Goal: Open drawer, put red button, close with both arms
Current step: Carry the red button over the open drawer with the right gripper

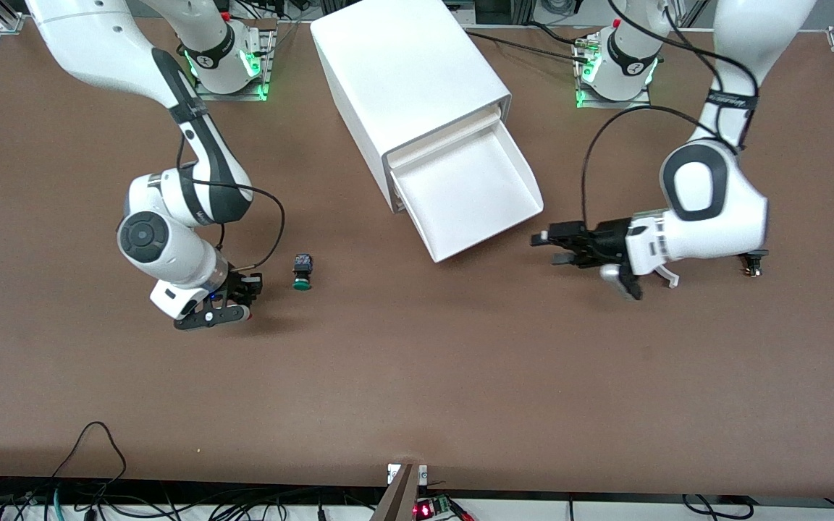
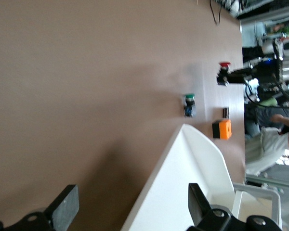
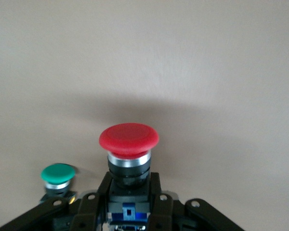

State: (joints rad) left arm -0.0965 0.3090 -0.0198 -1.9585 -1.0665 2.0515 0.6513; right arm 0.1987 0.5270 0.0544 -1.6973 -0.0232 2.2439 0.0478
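Observation:
The drawer (image 1: pixel 469 189), a shallow white tray, stands pulled out of the white cabinet (image 1: pixel 406 76) with nothing in it. My left gripper (image 1: pixel 556 246) hangs open just off the drawer's front corner toward the left arm's end. In the left wrist view its fingers (image 2: pixel 63 208) spread wide with the drawer's rim (image 2: pixel 180 159) between them, untouched. My right gripper (image 3: pixel 129 192) is shut on the black body of the red button (image 3: pixel 129 138), its cap sticking out past the fingertips. That gripper (image 1: pixel 242 293) is low over the table toward the right arm's end.
A green-capped button (image 1: pixel 302 273) lies on the table beside the right gripper, between it and the drawer. A small orange box (image 2: pixel 222 129) sits on the table at the right arm's end. A small dark part (image 1: pixel 751 265) lies under the left arm.

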